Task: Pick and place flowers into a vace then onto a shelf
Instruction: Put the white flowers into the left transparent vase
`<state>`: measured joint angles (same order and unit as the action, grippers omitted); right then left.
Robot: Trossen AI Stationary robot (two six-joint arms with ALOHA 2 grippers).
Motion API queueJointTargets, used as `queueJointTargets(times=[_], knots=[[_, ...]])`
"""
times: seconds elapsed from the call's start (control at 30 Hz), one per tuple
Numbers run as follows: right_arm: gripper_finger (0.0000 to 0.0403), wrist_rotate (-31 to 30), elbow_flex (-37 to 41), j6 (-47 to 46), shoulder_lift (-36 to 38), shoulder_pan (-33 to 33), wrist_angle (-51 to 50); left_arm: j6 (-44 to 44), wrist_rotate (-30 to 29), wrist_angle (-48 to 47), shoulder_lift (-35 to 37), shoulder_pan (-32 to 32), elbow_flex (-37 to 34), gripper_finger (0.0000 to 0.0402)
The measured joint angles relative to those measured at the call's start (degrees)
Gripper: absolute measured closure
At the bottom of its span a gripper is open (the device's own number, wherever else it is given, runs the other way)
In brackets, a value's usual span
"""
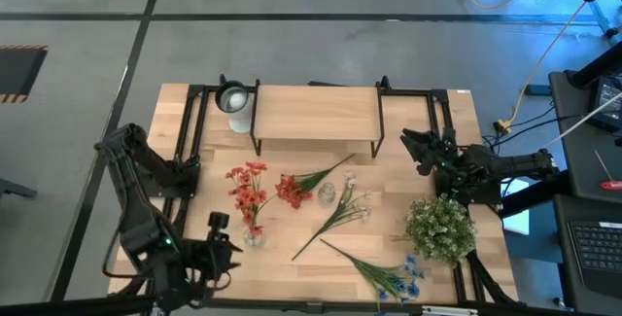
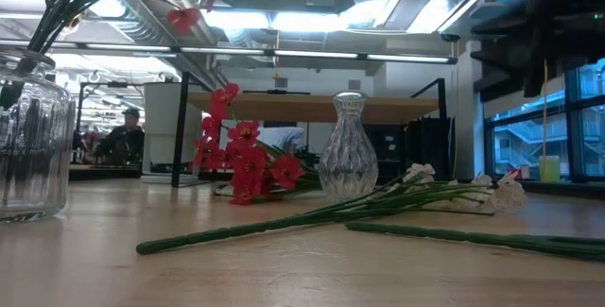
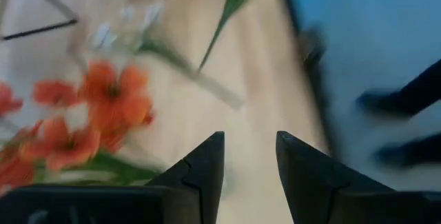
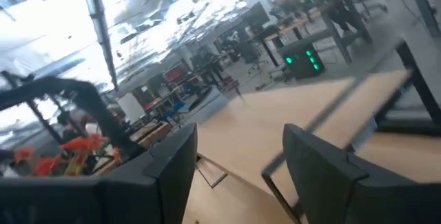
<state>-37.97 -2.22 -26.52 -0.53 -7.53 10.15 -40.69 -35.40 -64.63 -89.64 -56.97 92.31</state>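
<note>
A ribbed glass vase (image 1: pixel 253 235) (image 2: pixel 33 146) near the table's near-left holds red-orange flowers (image 1: pixel 247 188) upright. A second red-orange flower (image 1: pixel 292 192) (image 2: pixel 248 167), a white flower (image 1: pixel 342 209) (image 2: pixel 312 217) and a blue flower (image 1: pixel 389 277) lie flat on the table. A small bulbous glass vase (image 1: pixel 328 193) (image 2: pixel 348 159) stands among them. The shelf (image 1: pixel 316 114) (image 2: pixel 312 107) stands at the far edge. My left gripper (image 1: pixel 228 250) (image 3: pixel 249 162) is open, just left of the ribbed vase. My right gripper (image 1: pixel 408 146) (image 4: pixel 238 162) is open, hovering right of the shelf.
A bushy green-and-white plant (image 1: pixel 442 227) stands at the near right, below my right arm. A round white-and-dark object (image 1: pixel 233 97) sits left of the shelf. Bare wood lies between the shelf and the flowers. People sit in the room behind (image 2: pixel 123 135).
</note>
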Motion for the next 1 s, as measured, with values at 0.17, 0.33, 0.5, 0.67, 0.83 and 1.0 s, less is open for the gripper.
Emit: queueJointTargets(times=[0.17, 0.33, 0.5, 0.67, 0.83, 1.0], knots=[[0.0186, 0.80, -2.39, 4.48, 0.00, 0.00, -0.02, 6.00, -0.24, 15.41, 4.27, 0.23, 0.00, 0.0277], [0.0186, 5.62, -3.45, 5.68, 0.02, 0.02, -0.04, 22.48, -2.93, 32.47, 7.89, 0.45, 0.00, 0.0277], [0.0186, 9.02, -3.45, 5.92, 0.00, 0.00, -1.07, 28.77, -4.36, 41.38, 10.71, 0.59, 0.00, 0.0276], [0.0186, 9.85, -3.47, 5.93, 0.02, 0.00, -4.24, 28.35, -3.79, 42.83, 11.91, 0.55, 0.00, 0.0276], [0.0186, 12.02, -3.47, 5.54, -0.18, 0.00, -9.53, 30.80, -12.80, 42.58, 11.88, 1.74, 0.00, 0.0280], [0.0186, 13.63, -3.47, 4.34, -1.46, 0.02, -10.68, 28.60, -19.76, 42.10, 11.77, 3.62, -0.02, 0.0288]])
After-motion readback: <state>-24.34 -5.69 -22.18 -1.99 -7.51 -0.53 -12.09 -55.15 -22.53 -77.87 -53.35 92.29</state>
